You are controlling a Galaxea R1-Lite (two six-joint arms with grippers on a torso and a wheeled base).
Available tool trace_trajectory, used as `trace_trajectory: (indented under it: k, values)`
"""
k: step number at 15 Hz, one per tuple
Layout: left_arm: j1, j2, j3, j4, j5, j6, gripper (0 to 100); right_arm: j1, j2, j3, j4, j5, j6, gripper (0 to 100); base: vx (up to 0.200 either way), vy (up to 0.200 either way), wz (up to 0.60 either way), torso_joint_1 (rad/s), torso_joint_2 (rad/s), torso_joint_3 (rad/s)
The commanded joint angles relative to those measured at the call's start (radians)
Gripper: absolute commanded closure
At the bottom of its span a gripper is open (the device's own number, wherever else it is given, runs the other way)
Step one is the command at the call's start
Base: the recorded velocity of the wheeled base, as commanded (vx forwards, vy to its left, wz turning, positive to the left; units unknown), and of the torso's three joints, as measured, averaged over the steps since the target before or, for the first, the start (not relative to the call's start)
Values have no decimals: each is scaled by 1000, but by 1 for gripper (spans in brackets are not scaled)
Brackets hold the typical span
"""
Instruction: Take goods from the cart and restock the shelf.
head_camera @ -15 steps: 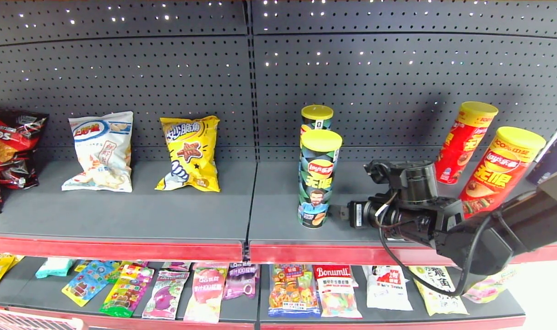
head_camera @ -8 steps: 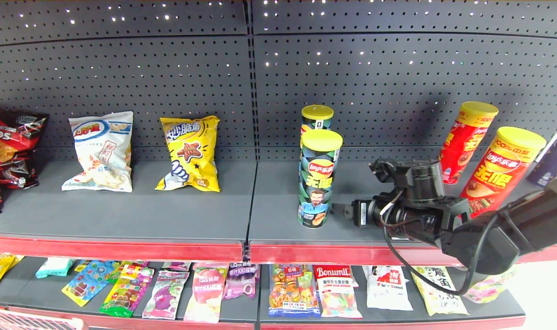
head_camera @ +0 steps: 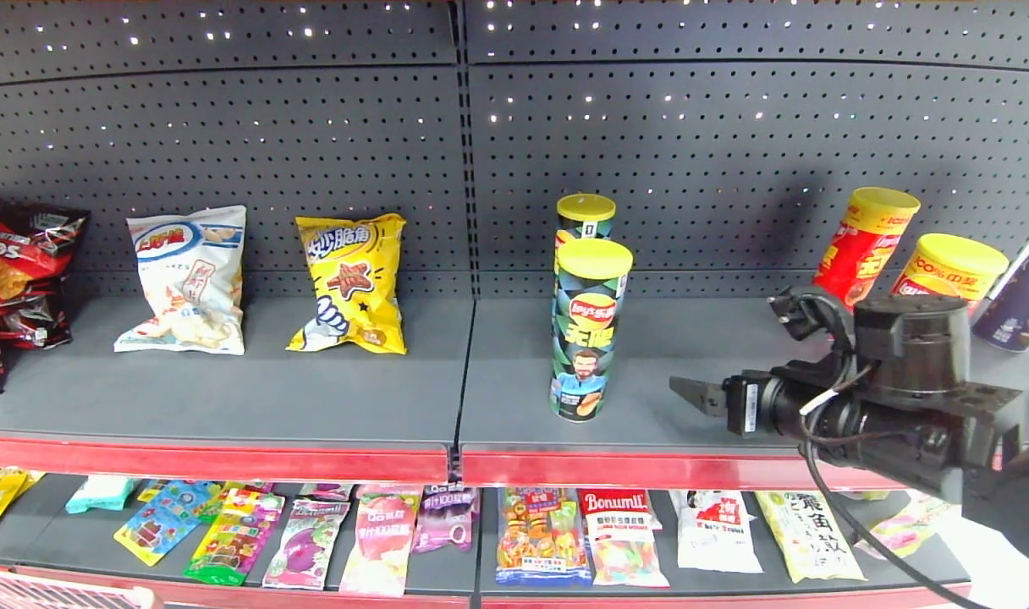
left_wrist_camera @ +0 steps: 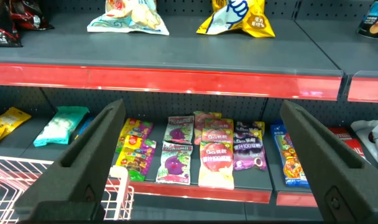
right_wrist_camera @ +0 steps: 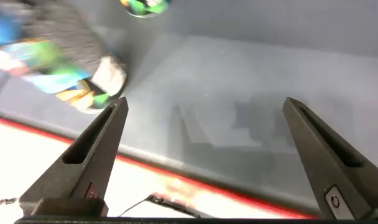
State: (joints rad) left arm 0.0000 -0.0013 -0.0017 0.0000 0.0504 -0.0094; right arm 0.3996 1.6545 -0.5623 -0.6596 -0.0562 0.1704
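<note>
Since a second ago: logged the right claw [head_camera: 692,394] drawn back to the robot's right, off the green chip can [head_camera: 589,330]. Found the tips, earlier just beside the can's foot, now well apart from it. Saw no shift in the can itself.

Head view. Found the green chip can upright on the upper shelf [head_camera: 311,397], out ahead of the claw's tips and not touching them. Spotted a second green can [head_camera: 586,216] straight behind it. Noted a rear red can [head_camera: 866,237] and a near red can [head_camera: 946,264] at the back, beyond the claw's wrist. Counted a yellow bag [head_camera: 349,283] and a white bag [head_camera: 189,279] far past the green can from the claw.

Left wrist view. Found the left claw [left_wrist_camera: 204,168] spread wide, holding nothing. Saw snack packets [left_wrist_camera: 217,163] on the lower shelf [left_wrist_camera: 176,194] between and beyond its fingers, and the white cart wire [left_wrist_camera: 27,186] by one finger.

Right wrist view. Found the right claw's fingers [right_wrist_camera: 92,155] wide apart with nothing between them, bare upper shelf ahead. Made out the green chip can, blurred, beyond one fingertip and off to that side.
</note>
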Motion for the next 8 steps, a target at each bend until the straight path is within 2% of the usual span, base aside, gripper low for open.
trace_trajectory:
  k: [1,3,5,8]
  values:
    - [0,1,0,0,0,-1,0,7,-196,78,6,24,-49,0,0,0,0,0,0,0]
    - [0,1,0,0,0,0,0,4,-289,130,12,55,-86,0,0,0,0,0,0,0]
    - [0,1,0,0,0,0,0,4,-406,145,94,79,-100,0,0,0,0,0,0,0]
    - [0,1,0,0,0,0,0,-36,-621,153,271,124,-224,0,0,0,0,0,0,0]
